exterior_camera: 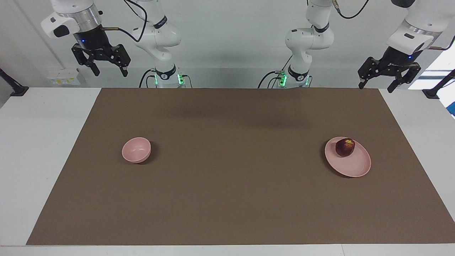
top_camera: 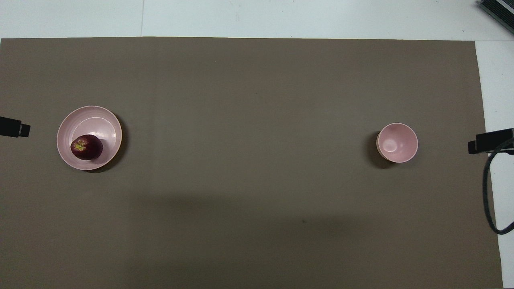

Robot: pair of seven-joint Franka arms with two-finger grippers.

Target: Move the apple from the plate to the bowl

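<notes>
A small dark-red apple lies on the pale-pink plate, on the part of it nearer to the robots, at the left arm's end of the table. Toward the right arm's end stands the small pale-pink bowl, with nothing in it. My left gripper hangs open high at the left arm's end of the table, well apart from the plate. The right gripper is raised high at its own end of the table, also open and holding nothing.
A brown mat covers most of the white table. A black cable loops at the right arm's end of the table. A dark object sits at the table's corner farthest from the robots.
</notes>
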